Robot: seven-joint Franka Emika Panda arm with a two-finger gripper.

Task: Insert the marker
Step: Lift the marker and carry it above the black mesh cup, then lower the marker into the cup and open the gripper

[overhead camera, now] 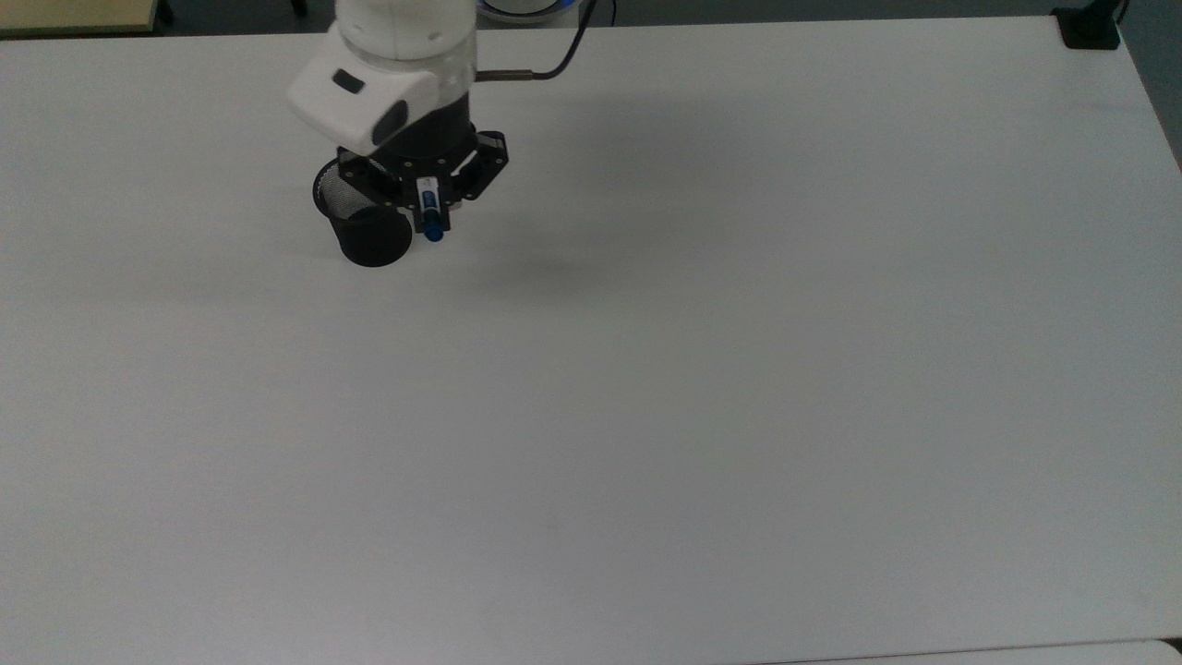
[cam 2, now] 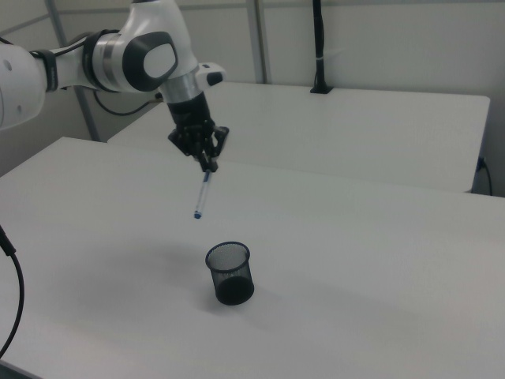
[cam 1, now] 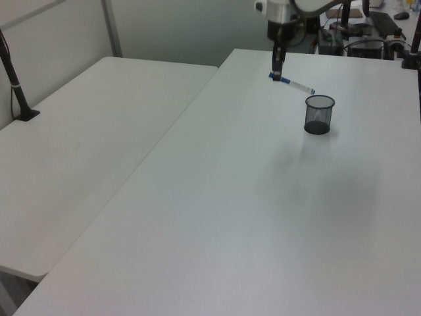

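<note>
The marker [overhead camera: 428, 214] is white with a blue cap and hangs in the air with my gripper [overhead camera: 428, 196] shut on one end. In the right view the marker [cam 2: 203, 193] slants down from the gripper [cam 2: 209, 164], its blue tip well above and a little left of the black mesh cup [cam 2: 230, 275]. In the left view the marker [cam 1: 296, 84] points from the gripper [cam 1: 277, 76] towards the cup [cam 1: 319, 115], whose rim lies below its free end. In the top view the arm covers part of the cup [overhead camera: 374, 240], which stands upright.
The white table [overhead camera: 739, 369] stretches wide around the cup. A second white table [cam 1: 85, 131] adjoins it, with a black clamped post [cam 1: 13, 72] at its far side. A black mount [overhead camera: 1090, 28] sits on the table's corner. A black cable [cam 2: 12, 300] hangs at the right view's left edge.
</note>
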